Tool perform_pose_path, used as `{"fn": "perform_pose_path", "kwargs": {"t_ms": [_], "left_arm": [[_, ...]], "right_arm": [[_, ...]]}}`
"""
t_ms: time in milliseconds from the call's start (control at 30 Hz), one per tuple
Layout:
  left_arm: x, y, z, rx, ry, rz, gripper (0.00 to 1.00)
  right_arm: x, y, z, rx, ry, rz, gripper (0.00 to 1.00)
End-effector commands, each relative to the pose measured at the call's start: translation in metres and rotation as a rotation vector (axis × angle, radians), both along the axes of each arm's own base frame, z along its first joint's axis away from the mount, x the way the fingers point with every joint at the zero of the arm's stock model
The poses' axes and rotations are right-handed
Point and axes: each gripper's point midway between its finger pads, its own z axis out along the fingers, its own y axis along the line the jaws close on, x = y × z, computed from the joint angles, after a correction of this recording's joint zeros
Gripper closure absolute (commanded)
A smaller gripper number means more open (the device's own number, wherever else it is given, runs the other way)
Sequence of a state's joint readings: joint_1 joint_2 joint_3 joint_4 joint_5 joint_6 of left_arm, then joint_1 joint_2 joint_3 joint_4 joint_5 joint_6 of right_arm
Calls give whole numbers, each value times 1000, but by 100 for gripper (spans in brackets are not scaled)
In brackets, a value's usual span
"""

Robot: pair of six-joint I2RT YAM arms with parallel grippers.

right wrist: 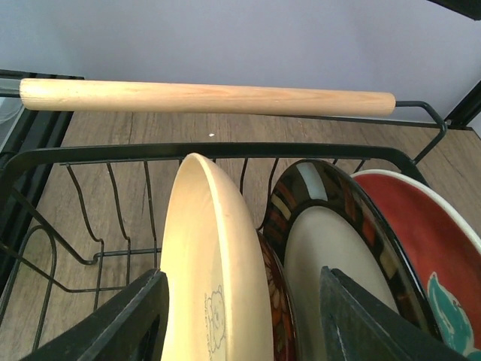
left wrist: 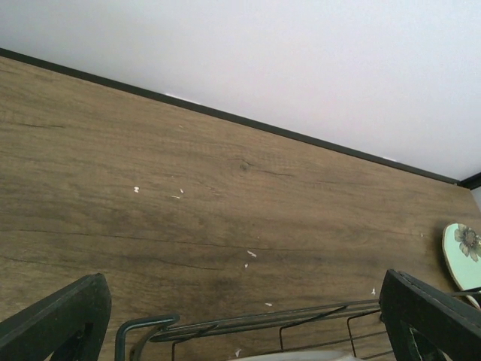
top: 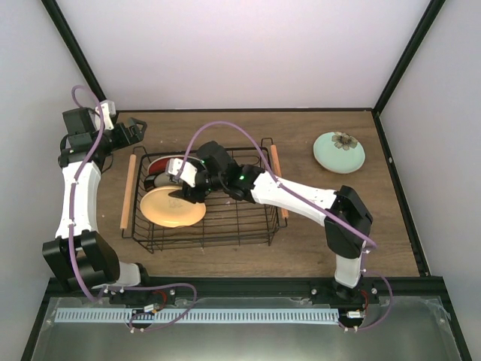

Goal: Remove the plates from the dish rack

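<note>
Yellow plate lined up
The right claw is spread astride its rim in the dish rack, ready for pinching; the left claw is held spread, aside.

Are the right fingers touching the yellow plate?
Cannot tell. Right wrist view: the open right fingers straddle the yellow plate; one overlaps its edge without showing contact or a gap.
</note>
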State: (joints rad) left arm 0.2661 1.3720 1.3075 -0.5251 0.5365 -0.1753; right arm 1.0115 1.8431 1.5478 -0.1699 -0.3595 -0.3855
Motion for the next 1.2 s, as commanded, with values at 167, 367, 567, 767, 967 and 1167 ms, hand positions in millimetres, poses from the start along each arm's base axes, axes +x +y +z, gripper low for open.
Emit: {"fn": "perform_pose_path", "kwargs": {"t_ms": [167, 367, 567, 767, 967, 1167], "left_arm": [[4, 1, 12, -6, -33, -4, 0], [4, 1, 11, -5, -32, -2, 0], [3, 1, 10, -8, -29, -3, 0], [2, 1, 8, -13, -27, 3, 0], [4, 1, 8, -18, -28, 4, 0], [5, 1, 11, -15, -34, 4, 0]], "right_arm": [[-4, 6, -20, -19, 16, 29, 47], [7, 6, -39, -39, -3, -23, 53], [16, -1, -30, -17, -43, -84, 69], [16, -13, -4, 29, -105, -119, 86], [16, -25, 25, 66, -148, -157, 89], [14, -45, 81, 134, -207, -206, 93]]}}
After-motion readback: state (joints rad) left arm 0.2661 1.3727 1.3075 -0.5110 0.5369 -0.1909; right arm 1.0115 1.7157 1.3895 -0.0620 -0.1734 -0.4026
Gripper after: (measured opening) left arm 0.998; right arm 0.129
